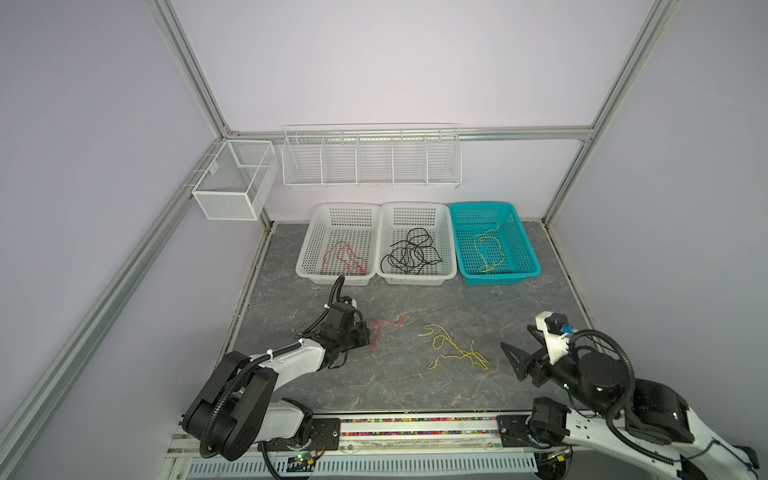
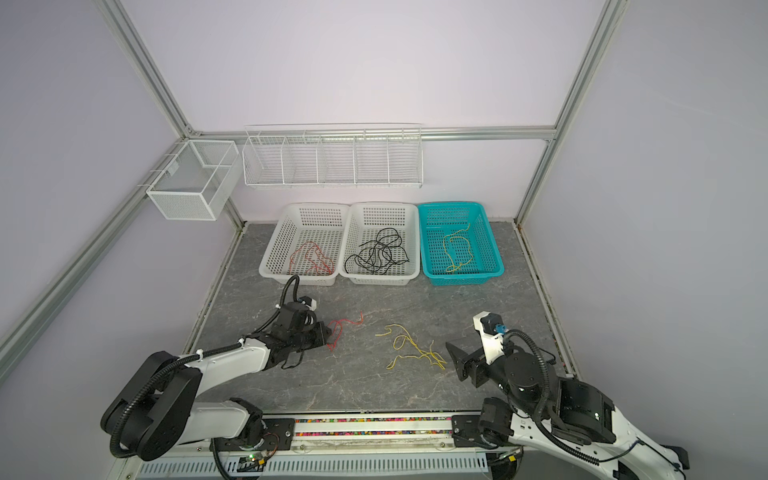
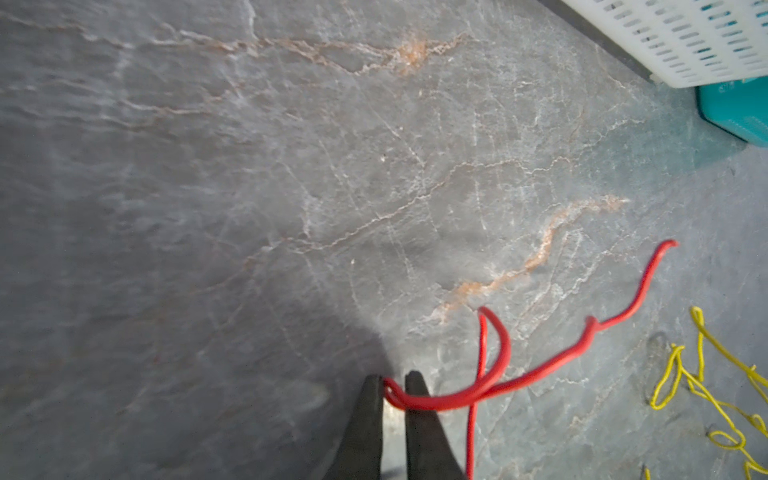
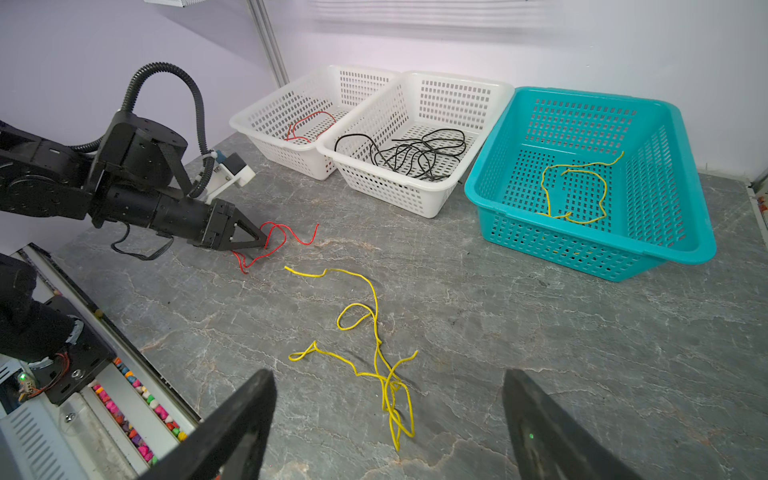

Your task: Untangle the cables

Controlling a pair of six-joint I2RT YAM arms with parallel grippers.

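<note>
The left arm (image 1: 299, 358) and right arm (image 1: 590, 432) have white shells between black joint housings. Black ribbed hoses (image 1: 625, 365) run along them, fastened with white zip ties (image 1: 270, 354). Each wrist bears a white camera block (image 1: 550, 332) with a blue plug (image 1: 567, 331). The left hand (image 4: 262, 246) is black, its fingers (image 4: 249, 227) triangular with cut-outs.

1. Left wrist view: the left gripper (image 3: 394, 378) shows only its two dark tips, the rest cropped at the frame's edge. One strand of the red cable (image 3: 540, 370) is cropped there too.
2. Same view: the yellow cable (image 3: 676, 349), white basket (image 3: 685, 37) and teal basket (image 3: 739, 112) run out of frame.
3. Right wrist view: the right gripper (image 4: 388, 374) is blurred and partly cropped.
</note>
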